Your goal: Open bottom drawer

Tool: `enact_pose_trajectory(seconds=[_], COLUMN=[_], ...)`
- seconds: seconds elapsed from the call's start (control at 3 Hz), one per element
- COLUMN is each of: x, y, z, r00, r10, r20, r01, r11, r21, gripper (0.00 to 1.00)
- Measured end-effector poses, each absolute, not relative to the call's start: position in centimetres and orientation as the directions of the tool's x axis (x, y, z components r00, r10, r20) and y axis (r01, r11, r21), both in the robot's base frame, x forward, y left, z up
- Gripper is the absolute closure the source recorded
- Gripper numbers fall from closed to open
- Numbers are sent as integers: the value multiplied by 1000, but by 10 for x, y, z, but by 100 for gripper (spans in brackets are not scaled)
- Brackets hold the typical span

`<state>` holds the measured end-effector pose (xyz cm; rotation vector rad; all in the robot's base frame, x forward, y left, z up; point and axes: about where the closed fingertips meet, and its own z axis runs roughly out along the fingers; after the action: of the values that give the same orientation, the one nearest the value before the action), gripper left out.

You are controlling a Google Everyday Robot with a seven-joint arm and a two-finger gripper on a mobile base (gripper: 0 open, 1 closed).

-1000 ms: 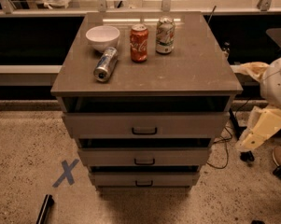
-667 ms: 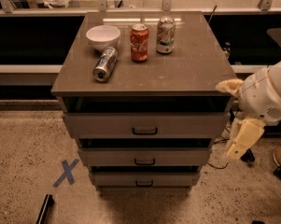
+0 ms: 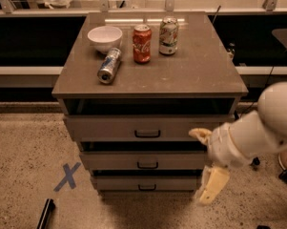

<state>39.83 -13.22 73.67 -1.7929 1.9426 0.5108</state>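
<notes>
The bottom drawer (image 3: 143, 182) is the lowest of three grey-beige fronts on the cabinet, with a small black handle (image 3: 147, 188) at its centre. My gripper (image 3: 206, 160) is on a white arm coming in from the right, in front of the cabinet's right side at about the height of the middle drawer (image 3: 133, 161). Its two yellowish fingers are spread apart and hold nothing: the upper fingertip (image 3: 199, 134) is by the top drawer's (image 3: 109, 127) lower edge, the lower finger (image 3: 212, 185) is beside the bottom drawer's right end. The gripper hides the drawers' right ends.
On the cabinet top (image 3: 200, 70) stand a white bowl (image 3: 105, 38), a red cola can (image 3: 142, 43) and a pale can (image 3: 168, 36); a silver can (image 3: 109, 65) lies on its side. A blue tape X (image 3: 66, 176) and a black object (image 3: 46, 213) are on the floor at left.
My arm has swung left and down from the cabinet's right side, bringing the gripper in front of the drawers' right ends. The drawers and the cans have not moved.
</notes>
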Motion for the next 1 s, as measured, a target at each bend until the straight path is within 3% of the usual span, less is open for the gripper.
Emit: enact_pose_trajectory(seconds=[0.67,1.0], x=[397,406], y=[-126,-120], z=[711,655], r00=[-63,-86], r10=[-845,-839], r20=[-531,-538], r01=[-997,-996], r11=[80,59], r21=[-10,67], gripper=[0,0])
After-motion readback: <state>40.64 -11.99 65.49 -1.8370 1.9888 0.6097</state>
